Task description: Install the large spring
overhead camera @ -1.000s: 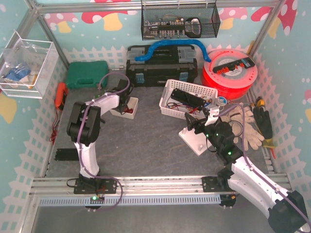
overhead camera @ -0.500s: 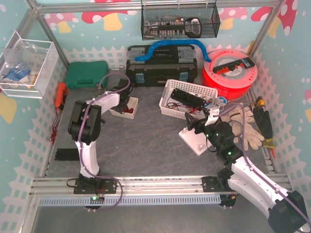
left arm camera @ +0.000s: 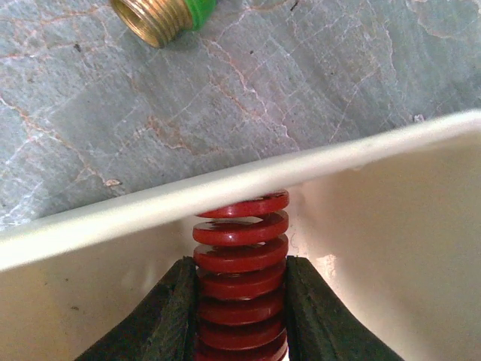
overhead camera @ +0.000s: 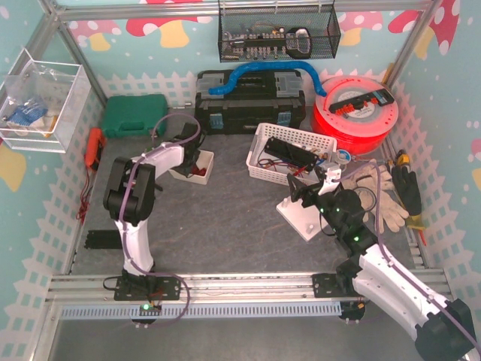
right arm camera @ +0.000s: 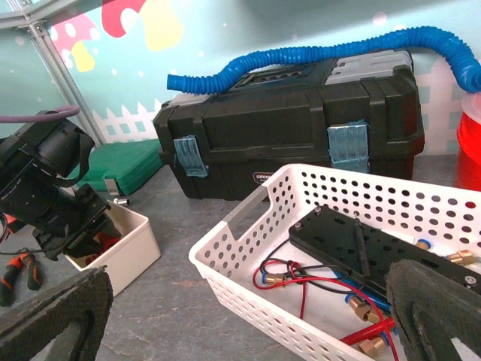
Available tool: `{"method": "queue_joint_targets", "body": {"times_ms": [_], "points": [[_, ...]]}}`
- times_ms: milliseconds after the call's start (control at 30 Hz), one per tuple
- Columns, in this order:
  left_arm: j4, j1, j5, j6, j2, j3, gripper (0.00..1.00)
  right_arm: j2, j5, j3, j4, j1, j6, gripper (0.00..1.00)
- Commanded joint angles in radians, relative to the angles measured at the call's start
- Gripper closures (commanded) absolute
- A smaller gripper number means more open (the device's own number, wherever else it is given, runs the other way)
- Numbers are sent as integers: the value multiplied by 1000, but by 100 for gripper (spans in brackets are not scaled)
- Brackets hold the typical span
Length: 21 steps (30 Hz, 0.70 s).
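Note:
The large spring (left arm camera: 242, 226), a red coil, stands in the small cream box (left arm camera: 225, 188) at the back left of the table. My left gripper (left arm camera: 240, 265) reaches down into that box (overhead camera: 203, 177), and both black pads press the coil's sides, so it is shut on the spring. The spring's lower end is hidden between the fingers. My right gripper (overhead camera: 310, 188) hovers wide open over a white fixture plate (overhead camera: 301, 219) at mid right. In the right wrist view its fingers (right arm camera: 52, 316) frame the white basket, with nothing between them.
A white perforated basket (right arm camera: 240, 241) holds a black plate, wires and brass fittings. Behind it sit a black toolbox (overhead camera: 252, 105) with a blue hose, a red reel (overhead camera: 353, 113) and a green case (overhead camera: 134, 114). Gloves (overhead camera: 379, 197) lie far right. A brass fitting (left arm camera: 161, 15) lies beside the box.
The left jaws have narrowed onto the red spring inside the box. The left arm has kept its height at the box. The right arm has hardly moved.

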Motion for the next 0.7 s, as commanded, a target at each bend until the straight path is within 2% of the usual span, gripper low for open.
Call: {"method": "queue_joint_targets", "body": {"times_ms": [0, 333, 533, 667], "points": [[1, -7, -6, 35, -98, -27, 85, -16, 6, -12, 5, -2, -3, 1], [118, -36, -4, 122, -379, -187, 86, -26, 10, -10, -8, -2, -3, 1], [434, -89, 19, 506, -539, -350, 88, 0, -16, 16, -25, -2, -3, 1], [616, -122, 112, 653, -597, -486, 89, 27, -10, 62, -71, -2, 17, 1]]}}
